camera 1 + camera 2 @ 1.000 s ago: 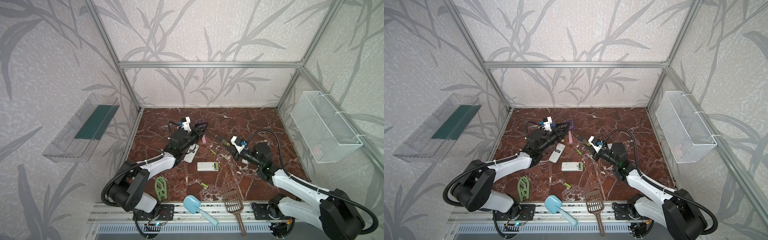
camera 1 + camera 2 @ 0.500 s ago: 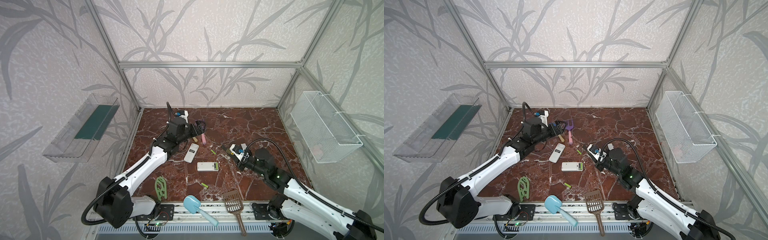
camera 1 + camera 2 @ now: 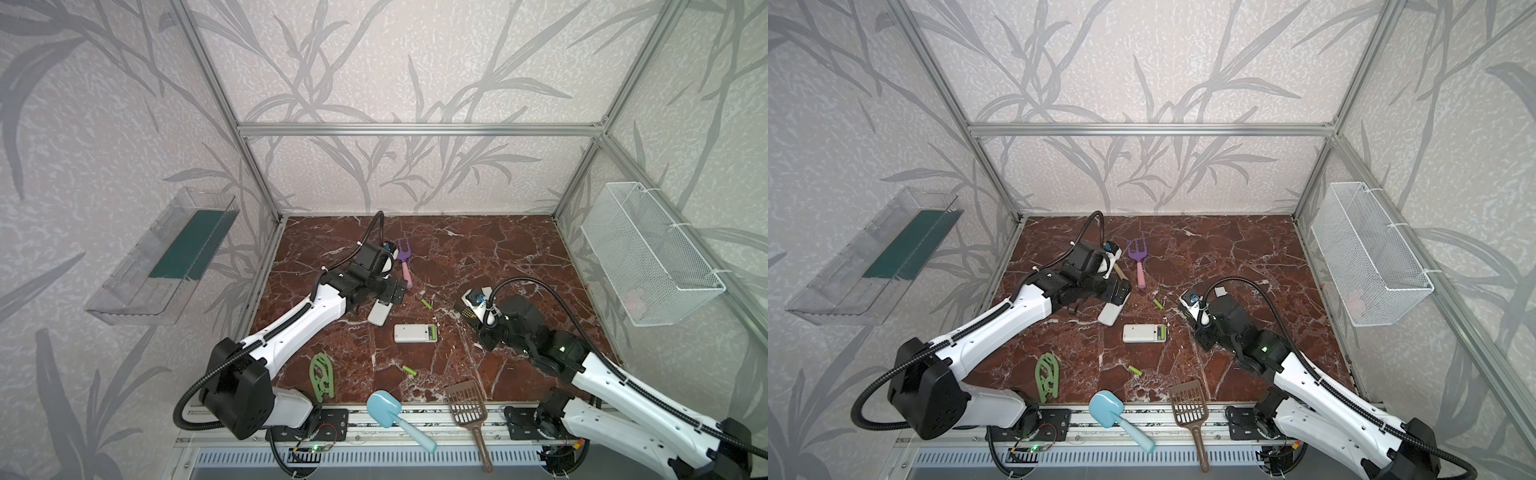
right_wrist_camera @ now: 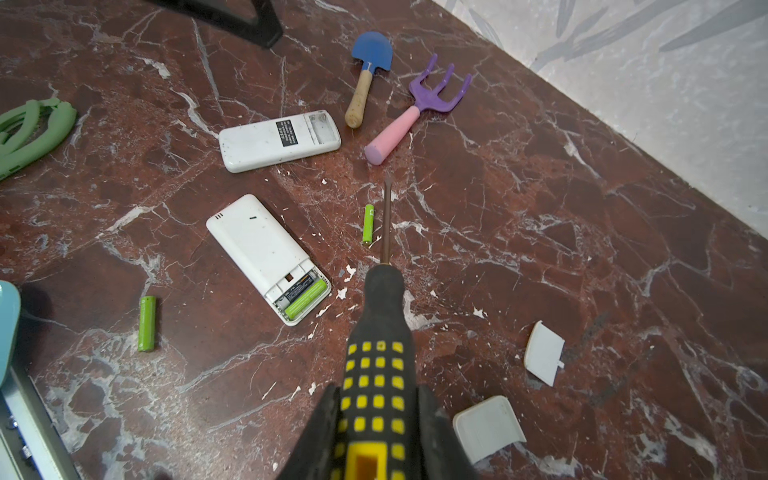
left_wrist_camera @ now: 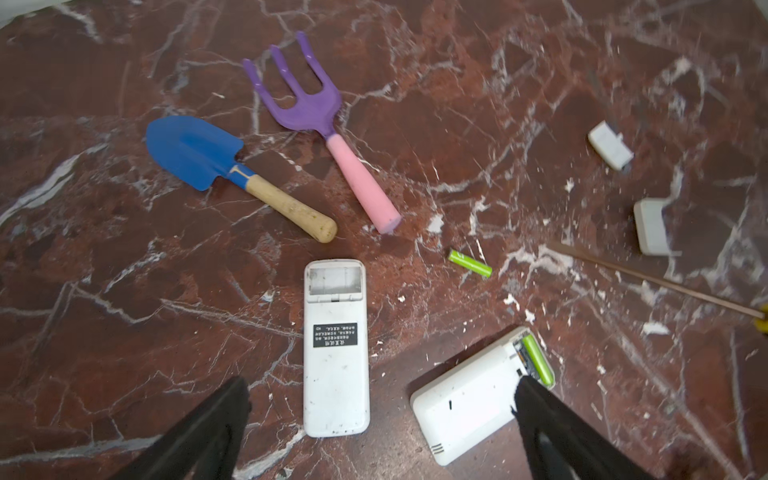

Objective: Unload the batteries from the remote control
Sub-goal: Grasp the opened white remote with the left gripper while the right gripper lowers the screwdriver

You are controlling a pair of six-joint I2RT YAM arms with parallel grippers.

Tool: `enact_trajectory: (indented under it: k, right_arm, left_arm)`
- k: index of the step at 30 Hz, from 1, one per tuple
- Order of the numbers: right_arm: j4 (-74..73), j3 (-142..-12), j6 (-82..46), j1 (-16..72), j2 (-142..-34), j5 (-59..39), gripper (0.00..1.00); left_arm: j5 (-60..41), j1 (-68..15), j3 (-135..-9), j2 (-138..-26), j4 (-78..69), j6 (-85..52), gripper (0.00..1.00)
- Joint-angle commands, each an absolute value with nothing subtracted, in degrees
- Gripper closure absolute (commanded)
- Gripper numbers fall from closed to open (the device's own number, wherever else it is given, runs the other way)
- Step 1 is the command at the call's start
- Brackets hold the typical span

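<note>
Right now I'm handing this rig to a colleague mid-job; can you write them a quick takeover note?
Left gripper: open, above the narrow remote, whose bay is empty.
Right gripper: shut on the screwdriver.
Done: both covers are off; two batteries lie loose on the table.
Left: the wide remote holds at least one green battery; take it out.

My left gripper (image 5: 380, 388) has spread its 2 fingers wide and now tips down over the slim remote (image 5: 336, 353). My right gripper (image 4: 376, 399) has drawn the screwdriver (image 4: 380, 316) back toward 5 o'clock in both top views.
</note>
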State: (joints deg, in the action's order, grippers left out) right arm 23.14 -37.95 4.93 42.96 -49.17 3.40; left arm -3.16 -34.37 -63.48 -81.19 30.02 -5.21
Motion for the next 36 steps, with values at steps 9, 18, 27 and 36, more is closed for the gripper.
enact_trajectory:
  k: [9,18,27,36]
  right_arm:
    - [29.2,-38.2,-3.5,43.2,-50.4,3.4,1.00]
    - [27.4,-36.7,-3.8,43.2,-51.6,1.3,1.00]
    - [29.1,-37.0,-4.5,43.2,-52.1,0.1,1.00]
    - [32.8,-38.4,-5.8,43.2,-50.4,-5.9,1.00]
  left_arm:
    - [-0.1,-42.4,-59.5,-82.9,32.1,14.0,0.01]
    - [0.9,-46.2,-59.2,-87.2,33.2,17.6,0.01]
    - [4.6,-48.2,-61.8,-93.2,35.9,16.5,0.01]
    - [4.1,-48.3,-65.6,-97.9,39.4,16.6,0.01]
